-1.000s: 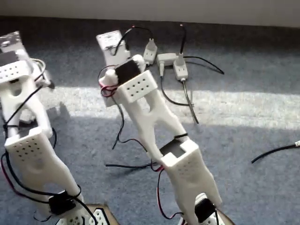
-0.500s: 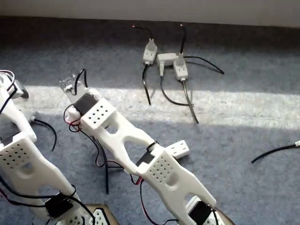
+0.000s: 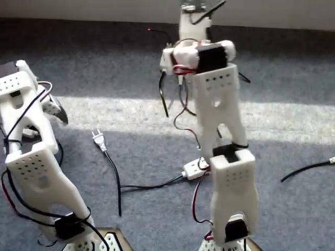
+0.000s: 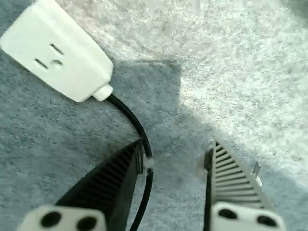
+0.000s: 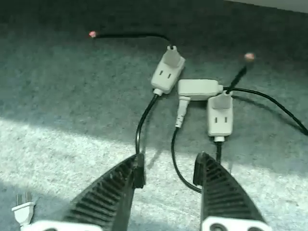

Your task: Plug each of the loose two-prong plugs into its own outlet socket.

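The right arm [image 3: 220, 110] is stretched far out over the grey carpet [image 3: 282, 68], and from above it covers most of what lies past it. Its wrist view fills that in. The right hand [image 5: 169, 166] is spread wide and holds nothing. Ahead of one finger lies a slotted socket [image 5: 167, 72]. Its black cord [image 5: 142, 125] runs back to pass just beside that fingertip. Ahead of the other finger lies a second socket [image 5: 220, 115]. A white connector block [image 5: 197, 89] sits between the two, close against the second one. Behind the hand and out to one side is the loose two-prong plug [image 5: 21, 211], unplugged, well apart from every socket in front.

The high view adds what that wrist view cuts off. The plug's black lead [image 3: 118, 183] curls across the carpet past the end of the separate cord of a white socket block [image 3: 193, 168] just beside the right arm's lower link, between the two arms.

The left hand [image 4: 175, 147] hangs low over the carpet, fingers parted, gripping nothing. Its wrist view shows a white three-hole socket [image 4: 57, 53] ahead of it, clear of both fingers. Its black cable [image 4: 130, 120] trails back past the tip of one finger. Whether cable and fingertip touch I cannot tell.
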`<state>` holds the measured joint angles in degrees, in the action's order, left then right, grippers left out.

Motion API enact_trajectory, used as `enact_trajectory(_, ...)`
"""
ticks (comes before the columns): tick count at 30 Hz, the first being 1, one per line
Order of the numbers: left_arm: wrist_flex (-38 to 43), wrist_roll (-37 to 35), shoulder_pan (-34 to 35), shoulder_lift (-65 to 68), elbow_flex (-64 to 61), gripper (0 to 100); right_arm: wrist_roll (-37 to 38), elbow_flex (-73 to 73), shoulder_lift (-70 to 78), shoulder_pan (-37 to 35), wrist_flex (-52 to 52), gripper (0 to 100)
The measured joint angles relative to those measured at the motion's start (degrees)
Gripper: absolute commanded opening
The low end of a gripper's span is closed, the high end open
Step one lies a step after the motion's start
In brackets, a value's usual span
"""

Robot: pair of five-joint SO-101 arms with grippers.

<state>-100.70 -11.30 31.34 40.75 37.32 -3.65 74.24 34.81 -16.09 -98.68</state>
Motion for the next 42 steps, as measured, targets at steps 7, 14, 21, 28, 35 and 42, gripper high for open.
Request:
enact_trajectory(7,0.0,-0.44,-8.62,0.0,-8.35,22,0.18,-10.55,-6.07,16.26,-0.09,17.7)
enact_trajectory(14,0.0,-0.44,-11.6,-3.78,-13.71,22,0.53,-11.96,-6.07,23.56,3.34,17.7)
enact_trajectory(21,0.0,-0.44,-11.43,-18.55,-22.95,22,0.62,-12.31,-6.07,26.9,7.38,17.7)
enact_trajectory(28,0.35,-7.74,-21.27,-36.13,-34.11,22,0.62,-12.31,-3.69,26.11,7.65,17.7)
enact_trajectory(35,14.24,-9.93,-24.35,-36.4,-44.57,22,0.62,-12.31,-3.43,25.14,7.65,17.7)
enact_trajectory(42,18.99,-11.6,-24.44,-24.88,-44.92,22,0.62,-12.31,-3.43,25.23,7.65,17.7)
